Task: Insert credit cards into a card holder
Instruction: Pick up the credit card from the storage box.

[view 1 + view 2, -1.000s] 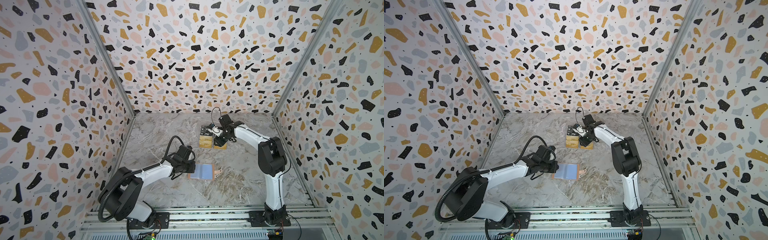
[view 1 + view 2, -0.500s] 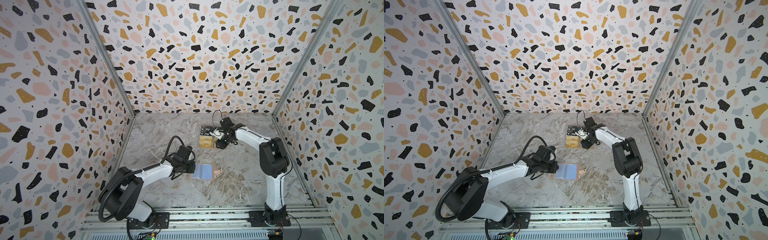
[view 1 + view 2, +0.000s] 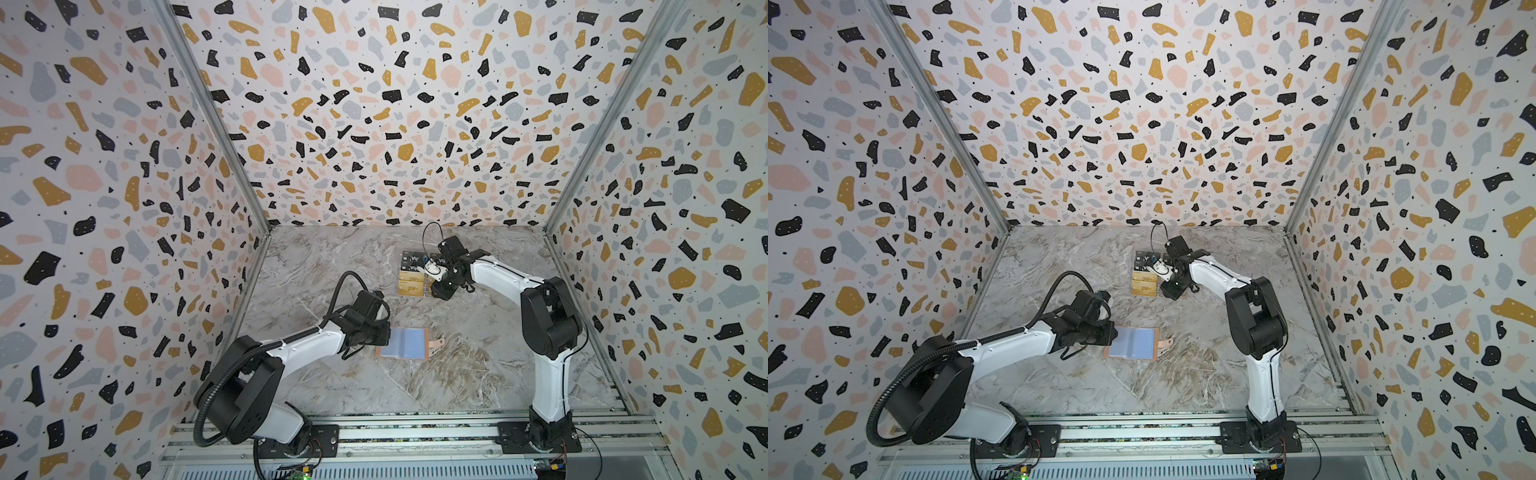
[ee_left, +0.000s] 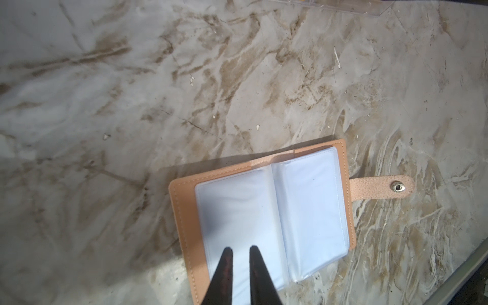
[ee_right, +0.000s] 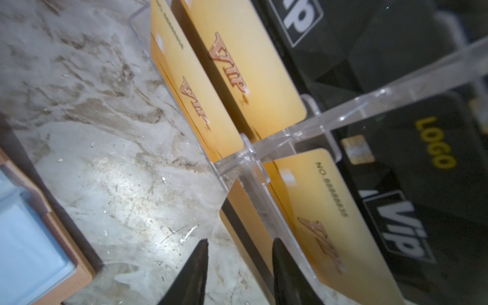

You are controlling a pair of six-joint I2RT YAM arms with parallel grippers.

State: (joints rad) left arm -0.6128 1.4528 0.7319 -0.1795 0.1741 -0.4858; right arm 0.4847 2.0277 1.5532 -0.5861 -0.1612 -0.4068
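Right claw (image 5: pixel 239 274) half open beside gold credit cards (image 5: pixel 340 227) in clear stand (image 5: pixel 264 148), grasping nothing. Might bump stand or pinch two cards. Left claw (image 4: pixel 239 274) nearly shut, tips over open card holder (image 4: pixel 264 211); could slide on desk (image 4: pixel 105 105).

Marble-patterned tabletop (image 3: pixel 332 266), open card holder (image 3: pixel 402 343) flat, clear stand (image 5: pixel 290 137) farther back

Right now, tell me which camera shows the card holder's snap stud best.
The left wrist view: the snap stud is large and sharp on the strap of the open card holder. In both top views the strap is only a tiny tab. The right wrist view catches just a corner of the holder, no stud.
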